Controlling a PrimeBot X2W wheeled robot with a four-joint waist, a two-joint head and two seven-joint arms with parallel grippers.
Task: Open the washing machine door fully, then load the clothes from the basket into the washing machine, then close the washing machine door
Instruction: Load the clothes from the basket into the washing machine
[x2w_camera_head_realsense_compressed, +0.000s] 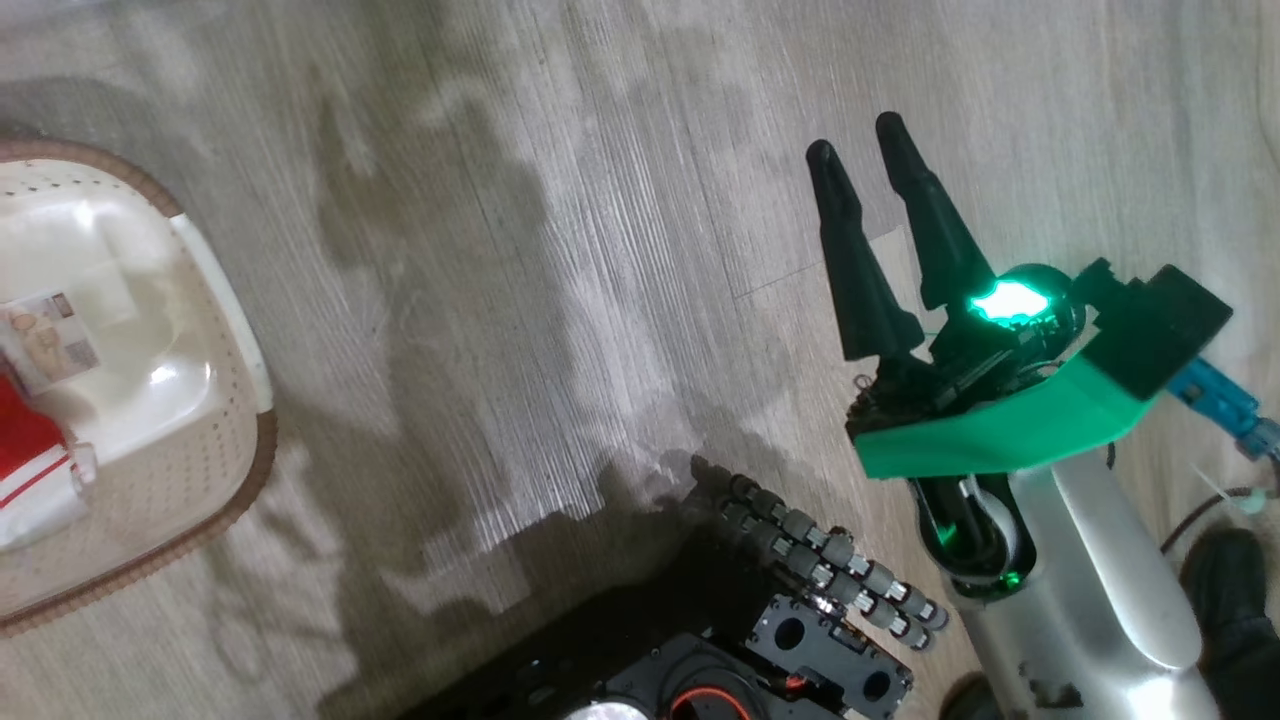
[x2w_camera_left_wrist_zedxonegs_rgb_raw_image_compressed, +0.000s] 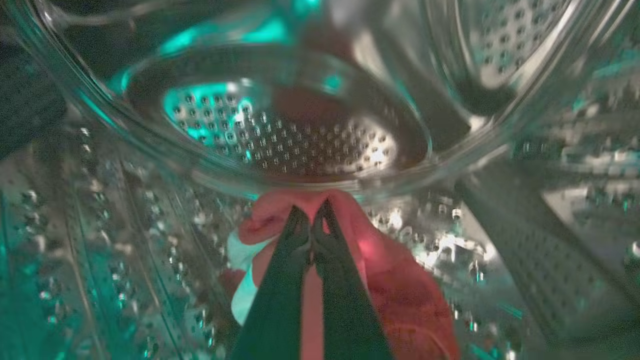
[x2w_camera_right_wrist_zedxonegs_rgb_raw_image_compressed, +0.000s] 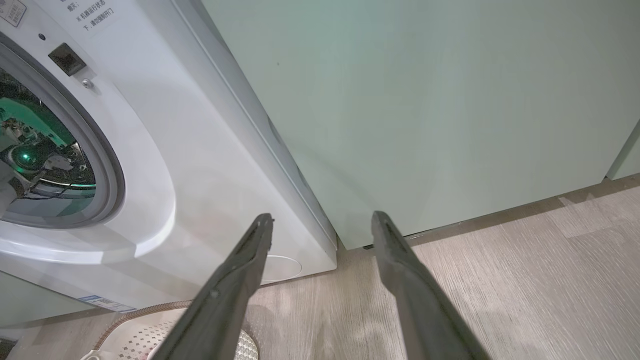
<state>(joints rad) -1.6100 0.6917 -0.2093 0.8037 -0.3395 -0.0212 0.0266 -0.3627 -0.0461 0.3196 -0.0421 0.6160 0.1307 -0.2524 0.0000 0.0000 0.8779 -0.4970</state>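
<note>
pale wood-grain floor (x2w_camera_head_realsense_compressed: 560, 200), cream basket (x2w_camera_head_realsense_compressed: 180, 480) on it, washing machine (x2w_camera_right_wrist_zedxonegs_rgb_raw_image_compressed: 200, 150) standing beside

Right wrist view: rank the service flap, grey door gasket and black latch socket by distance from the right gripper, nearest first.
From the right gripper:
1. Service flap, low on the washer front, by the fingertips.
2. Grey gasket, off to the left.
3. Latch socket, upper left.

Some clothes (x2w_camera_head_realsense_compressed: 25, 450) in the basket (x2w_camera_head_realsense_compressed: 215, 420) before the washing machine (x2w_camera_right_wrist_zedxonegs_rgb_raw_image_compressed: 200, 150), cabinet (x2w_camera_right_wrist_zedxonegs_rgb_raw_image_compressed: 425, 100) beside it.
</note>
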